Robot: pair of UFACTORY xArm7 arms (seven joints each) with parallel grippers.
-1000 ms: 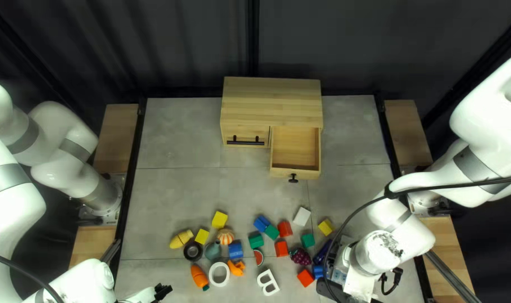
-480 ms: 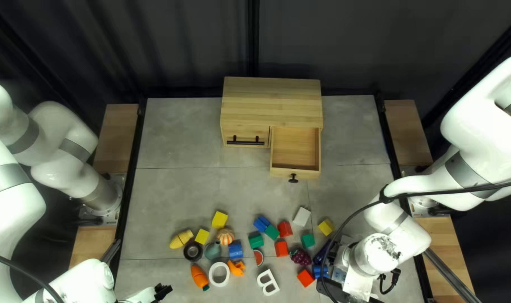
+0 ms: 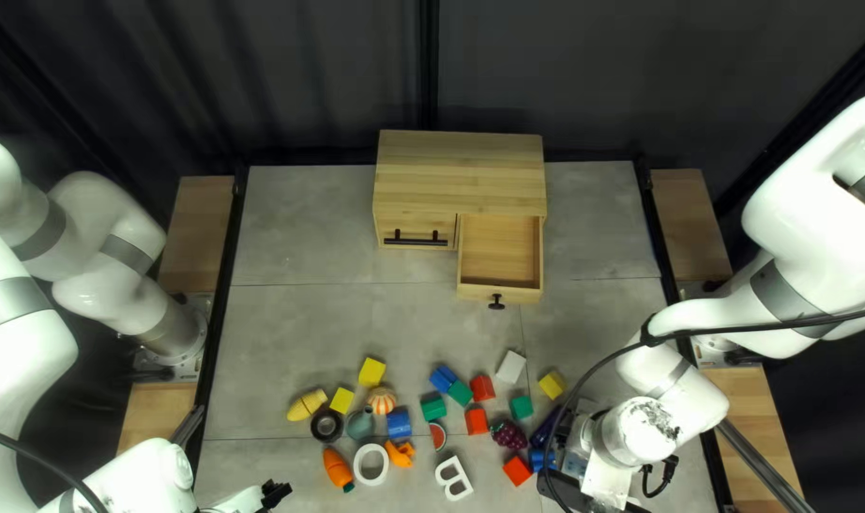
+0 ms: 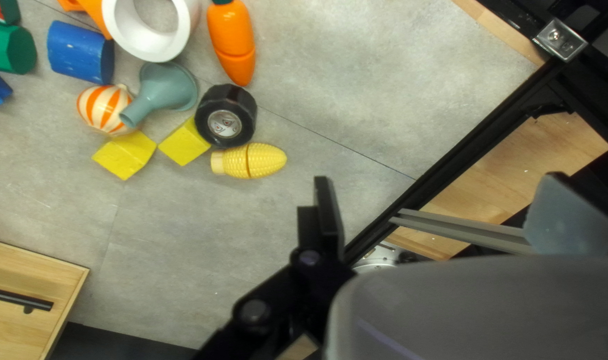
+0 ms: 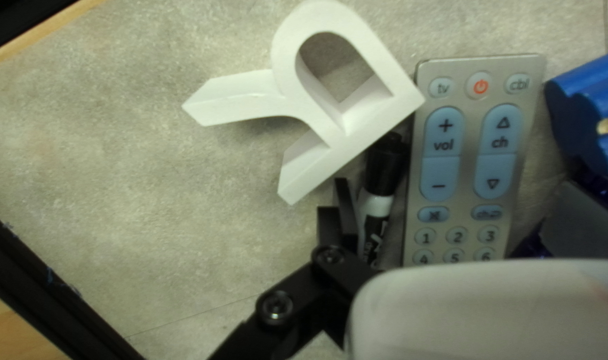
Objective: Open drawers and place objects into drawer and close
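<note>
The wooden cabinet (image 3: 459, 176) has its right drawer (image 3: 500, 250) pulled out, with nothing visible inside, and its left drawer (image 3: 414, 233) closed. My left gripper (image 3: 276, 493) is near the table's front edge, left of the orange carrot (image 3: 338, 469). In its wrist view, the gripper (image 4: 447, 210) is open, with the yellow corn (image 4: 249, 161) ahead and to one side. My right gripper (image 3: 565, 489) is low at the front right. Its wrist view shows the gripper (image 5: 451, 220) open above a silver remote (image 5: 474, 153), one finger beside a black-and-white marker (image 5: 377, 200).
Several colored blocks (image 3: 476, 421), a grape bunch (image 3: 508, 435), a black tape roll (image 3: 326, 425), a white ring (image 3: 371, 463) and a white letter (image 3: 453, 478) lie across the front. Another white letter (image 5: 344, 120) touches the remote. Black rails (image 3: 225, 313) edge the table.
My right arm has shifted slightly toward the left and far side, uncovering more of the blue piece beside its gripper. My left arm and the drawers look the same.
</note>
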